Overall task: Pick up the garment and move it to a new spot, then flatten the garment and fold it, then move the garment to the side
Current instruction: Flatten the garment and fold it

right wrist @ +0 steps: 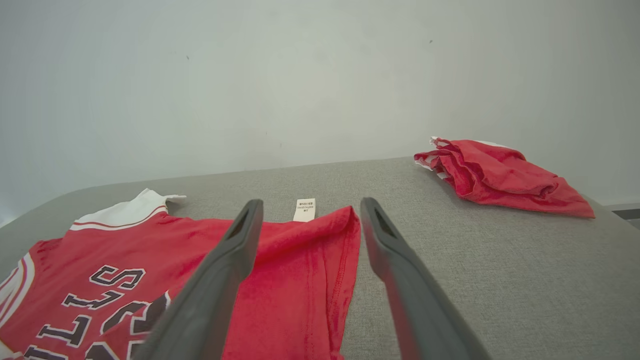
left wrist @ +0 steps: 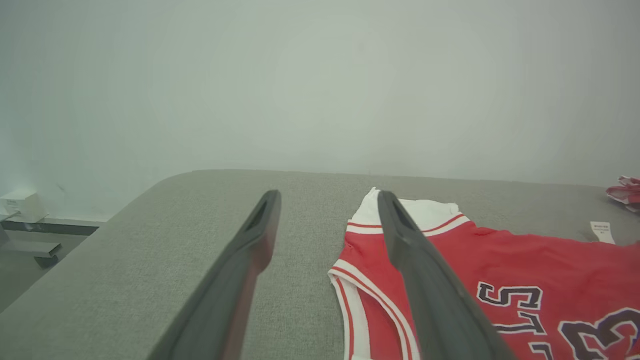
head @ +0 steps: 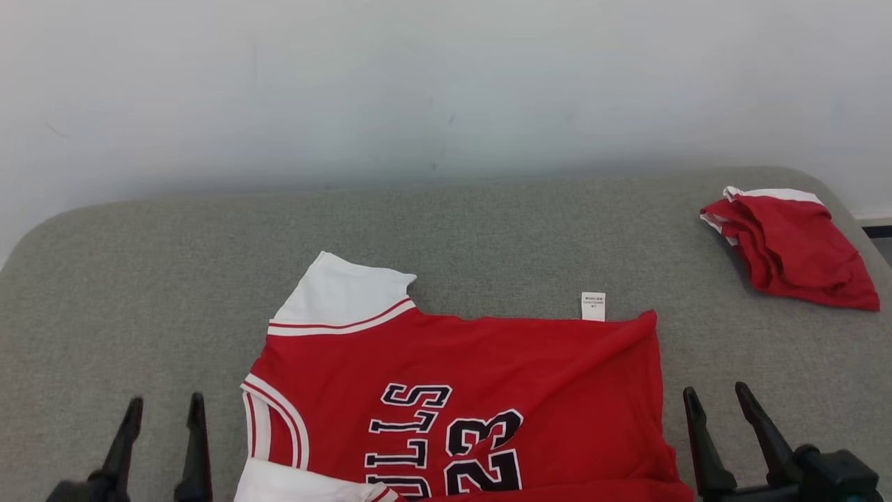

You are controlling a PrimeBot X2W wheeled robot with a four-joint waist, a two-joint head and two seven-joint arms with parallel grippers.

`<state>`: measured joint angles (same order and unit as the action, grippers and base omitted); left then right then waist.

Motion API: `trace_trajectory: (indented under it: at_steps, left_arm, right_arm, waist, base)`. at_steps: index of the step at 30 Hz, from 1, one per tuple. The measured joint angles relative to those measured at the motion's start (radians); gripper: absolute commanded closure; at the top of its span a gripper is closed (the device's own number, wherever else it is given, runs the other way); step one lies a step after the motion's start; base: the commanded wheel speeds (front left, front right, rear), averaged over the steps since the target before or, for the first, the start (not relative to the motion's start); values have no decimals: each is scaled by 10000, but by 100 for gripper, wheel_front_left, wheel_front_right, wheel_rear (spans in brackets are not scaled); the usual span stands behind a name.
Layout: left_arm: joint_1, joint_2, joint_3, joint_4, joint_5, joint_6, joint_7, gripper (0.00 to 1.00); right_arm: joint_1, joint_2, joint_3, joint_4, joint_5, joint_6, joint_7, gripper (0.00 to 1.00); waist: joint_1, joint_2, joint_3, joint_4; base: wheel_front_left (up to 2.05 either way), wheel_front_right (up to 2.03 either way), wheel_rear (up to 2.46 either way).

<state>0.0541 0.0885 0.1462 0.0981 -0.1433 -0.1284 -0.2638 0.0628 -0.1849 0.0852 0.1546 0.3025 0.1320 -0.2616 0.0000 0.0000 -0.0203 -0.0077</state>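
At the lower left of the head view we see the left gripper point(head: 166, 399). Its two dark fingers are spread wide with nothing between them, over bare grey pad point(head: 139, 279) just left of the jersey point(head: 488, 362). In the left wrist view the left gripper point(left wrist: 327, 195) shows one finger over the pad and the other across the jersey's point(left wrist: 525, 260) striped armhole.

The jersey lies spread in the middle of the pad, on our near side, turned sideways. Its white sleeve point(head: 341, 296) is at the far left corner, the black-and-white lettering and the number 23 sit at mid-cloth, and the hem is to the right. A white tag point(head: 593, 306) sticks out past its far edge near the right corner.

Just right of the hem we see the right gripper point(head: 714, 388), also spread wide and empty. In the right wrist view the right gripper point(right wrist: 311, 202) straddles the hem of the jersey point(right wrist: 300, 280).

Farthest right, at the pad's back corner and well apart from the jersey, lies a crumpled red bundle point(head: 794, 251) with white trim.
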Motion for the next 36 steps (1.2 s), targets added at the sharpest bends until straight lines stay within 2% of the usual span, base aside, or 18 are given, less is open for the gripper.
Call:
trace_trajectory:
  at_steps: [3,5,9,13,18,26,36]
  left_arm:
    - [-726,397,-324,272,-15,-12,0,0]
    - [-1499,851,-782,516,-309,-13,2,0]
    - [-3622,1871,-1996,1170,-1329,-25,706,0]
    - [-5707,2865,-3193,1925,-2420,-25,1641,0]
    - [-7735,3824,-4752,3158,-3423,-25,2334,0]
    - [-9254,4406,-6780,5120,-4805,-25,2638,0]
    - [-10090,4663,-8234,6686,-6021,-25,2767,0]
  right_arm:
    - [-511,-303,167,399,105,0,38,0]
    - [-1117,-541,341,715,291,0,324,0]
    - [-2793,-947,616,1383,658,0,1007,0]
    - [-4411,-986,938,2117,895,0,1810,0]
    - [-5997,-782,1547,3242,1055,0,2692,0]
    - [-7075,-178,2401,4201,1200,0,3053,0]
    - [-7501,215,2953,4464,1710,0,3300,0]
  waist:
    - [0,1,158,-29]
    - [0,0,312,-62]
    - [2,0,831,-133]
    - [3,2,1513,-245]
    - [4,2,2395,-487]
    - [3,2,3264,-1290]
    - [1,3,3870,-2128]
  base:
    - [0,0,0]
    - [0,0,0]
    - [0,0,0]
    - [0,0,0]
    - [0,0,0]
    - [0,0,0]
    - [0,0,0]
